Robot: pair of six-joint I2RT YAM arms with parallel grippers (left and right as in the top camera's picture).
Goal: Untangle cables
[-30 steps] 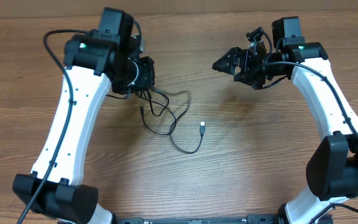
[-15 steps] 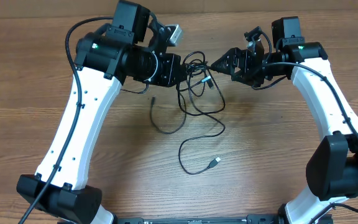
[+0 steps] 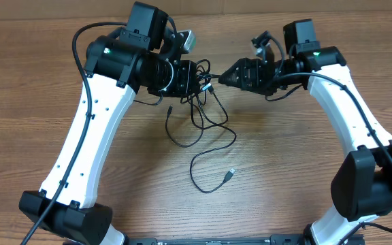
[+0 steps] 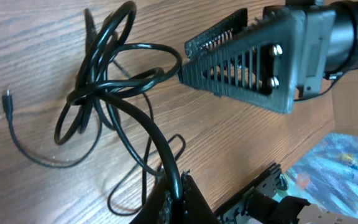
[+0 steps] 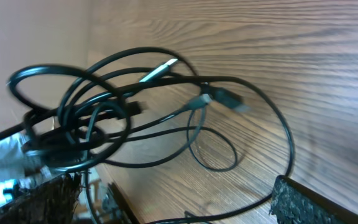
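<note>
Cables [image 4: 95, 93] hang between left claw [image 3: 199, 73] and right claw [image 3: 222, 77], trailing onto the table [image 3: 284, 177].

White links [image 3: 80, 136], black joints [image 3: 124, 58], green LEDs [image 3: 107, 49]; black ribbed tool fingers [image 4: 241, 68], silver screws [image 4: 274, 81].

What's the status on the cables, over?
Left gripper shut on knotted cables. Right gripper open, tips at the loops. One plug end lies on the table.

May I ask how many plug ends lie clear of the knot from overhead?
2: a silvery plug low at centre, a dark plug under the left hand; the knot may hide more.
</note>
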